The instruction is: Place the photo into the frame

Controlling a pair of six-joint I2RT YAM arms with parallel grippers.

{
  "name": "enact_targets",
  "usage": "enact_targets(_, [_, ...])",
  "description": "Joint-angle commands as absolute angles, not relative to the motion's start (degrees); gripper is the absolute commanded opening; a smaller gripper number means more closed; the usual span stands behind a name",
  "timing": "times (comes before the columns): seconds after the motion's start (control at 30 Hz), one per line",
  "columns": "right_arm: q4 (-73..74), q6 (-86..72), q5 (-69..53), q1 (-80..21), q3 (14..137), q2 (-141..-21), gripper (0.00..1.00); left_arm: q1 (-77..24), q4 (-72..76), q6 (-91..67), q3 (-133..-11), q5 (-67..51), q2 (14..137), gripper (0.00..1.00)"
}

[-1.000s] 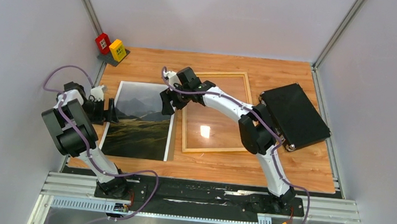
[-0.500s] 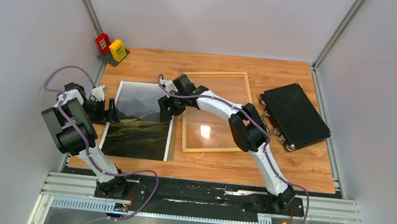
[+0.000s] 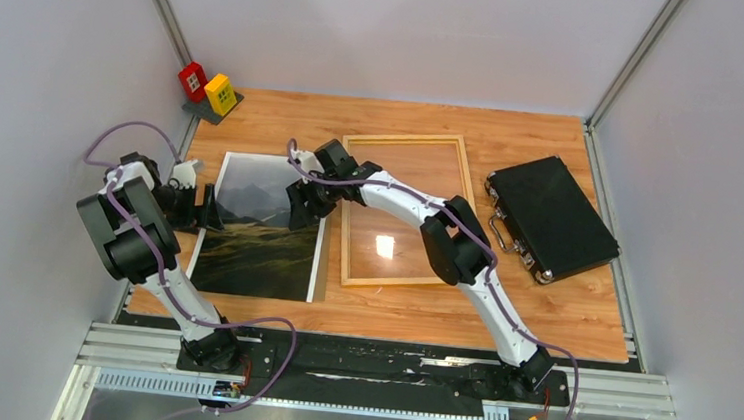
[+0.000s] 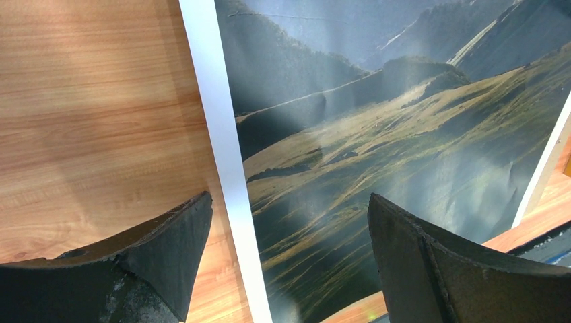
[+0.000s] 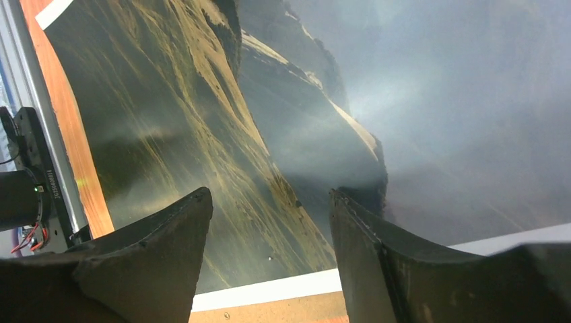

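1. Desk (image 3: pixel 500 320), wood-grain top: carries every item below.
2. Frame (image 3: pixel 343 248), light wood: lies flat mid-desk, empty, a lamp glare on its pane. No backing or print in it.
3. Photo (image 3: pixel 260 246), mountain print with white border: lies flat, face up, just left of the frame and wholly outside it. Judgement: the task is at its start, with pick-up, transfer and seating all left to do.
4. Black case (image 3: pixel 551 219): right of the frame, apart from it.
5. Right end effector (image 5: pixel 269 195): released, jaws parted over the photo's right part, nothing between them.
6. Left end effector (image 4: pixel 288 202): released, jaws wide, straddling the photo's left white border, gripping nothing.
7. Red block (image 3: pixel 194 80) and yellow block (image 3: pixel 221 93): far-left corner.

Writing: dark marks on both blocks are too small to read. No brand or label is legible elsewhere.
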State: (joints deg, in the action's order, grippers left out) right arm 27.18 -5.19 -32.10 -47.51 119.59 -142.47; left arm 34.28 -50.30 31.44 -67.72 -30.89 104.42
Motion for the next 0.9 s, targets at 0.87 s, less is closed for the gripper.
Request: enact_targets(0.87, [27.67, -10.46, -40.34, -48.91, 134.2, -154.12, 0.63, 38.16, -62.66, 46.08, -69.06, -38.78, 110.36, 0.9])
